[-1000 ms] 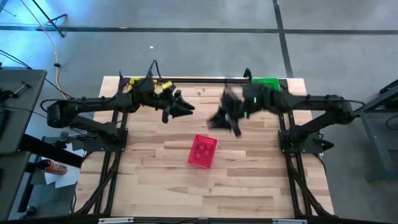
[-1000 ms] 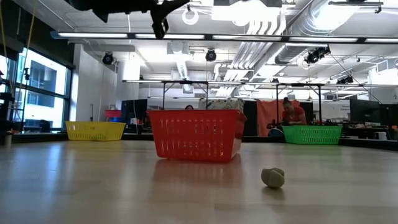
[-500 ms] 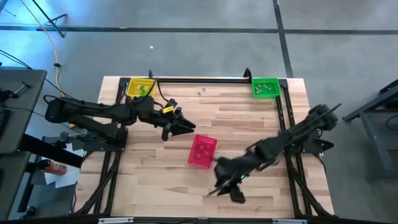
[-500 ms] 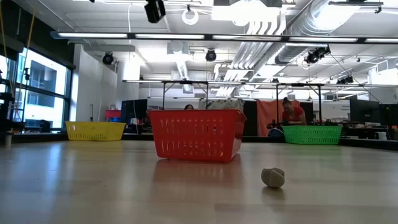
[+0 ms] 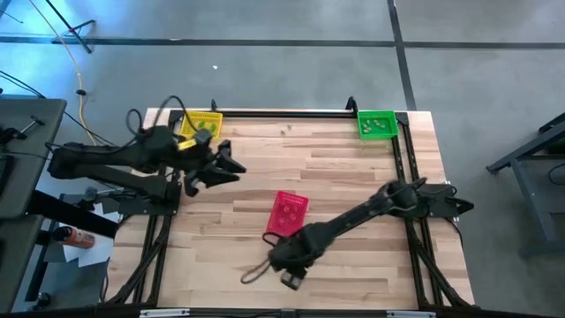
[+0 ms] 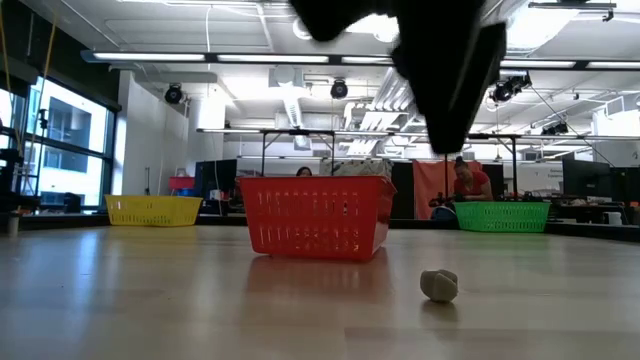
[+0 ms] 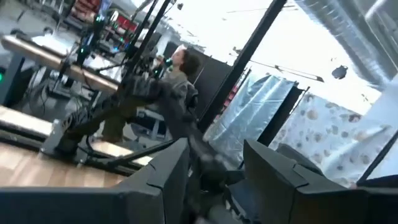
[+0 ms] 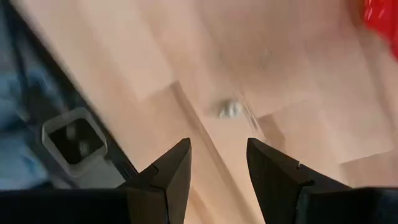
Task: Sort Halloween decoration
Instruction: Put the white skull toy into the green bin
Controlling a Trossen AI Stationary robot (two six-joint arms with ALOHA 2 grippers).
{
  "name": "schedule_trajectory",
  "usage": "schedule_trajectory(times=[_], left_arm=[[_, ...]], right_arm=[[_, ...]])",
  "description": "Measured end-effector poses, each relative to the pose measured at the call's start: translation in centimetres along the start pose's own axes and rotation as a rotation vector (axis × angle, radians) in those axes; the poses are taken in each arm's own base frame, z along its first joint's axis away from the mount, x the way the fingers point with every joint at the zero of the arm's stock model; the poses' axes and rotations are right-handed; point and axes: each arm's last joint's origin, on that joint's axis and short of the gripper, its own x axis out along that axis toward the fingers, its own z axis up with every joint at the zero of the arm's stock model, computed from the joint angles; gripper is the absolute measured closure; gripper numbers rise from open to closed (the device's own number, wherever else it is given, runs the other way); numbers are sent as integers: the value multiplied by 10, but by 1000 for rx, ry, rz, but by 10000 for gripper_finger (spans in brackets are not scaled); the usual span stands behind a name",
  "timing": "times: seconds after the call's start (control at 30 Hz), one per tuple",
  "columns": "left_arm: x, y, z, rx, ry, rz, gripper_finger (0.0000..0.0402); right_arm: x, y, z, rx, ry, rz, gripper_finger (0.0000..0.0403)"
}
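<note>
Small pale trinket (image 8: 231, 109) lies loose on the worktop (image 8: 298, 81), just ahead of the right gripper (image 8: 217, 163) fingers (image 8: 174, 168), in line w/ the gap between them. Fingers parted, nothing held. In low view the trinket (image 6: 438, 285) sits nearer the camera than the red basket (image 6: 315, 215). Left gripper (image 5: 225, 168) up nr the yellow basket (image 5: 201, 124), fingers (image 7: 165, 180) apart, empty. Green basket (image 5: 377, 123) at far corner.
</note>
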Motion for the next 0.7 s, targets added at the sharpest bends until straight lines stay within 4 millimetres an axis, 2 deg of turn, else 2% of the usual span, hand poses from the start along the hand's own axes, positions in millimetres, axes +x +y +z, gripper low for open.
schedule_trajectory(times=[0.13, 0.27, 0.7], left_arm=[[-16, -9, 6, 45, -17, -10, 257], [-23, -13, 7, 53, -13, -8, 257], [-23, -9, 2, 35, 36, 33, 257]], right_arm=[[20, -3, 17, 216, 90, 15, 252], [36, -6, 21, 342, 127, -13, 252], [51, -4, 13, 466, 85, -88, 252]])
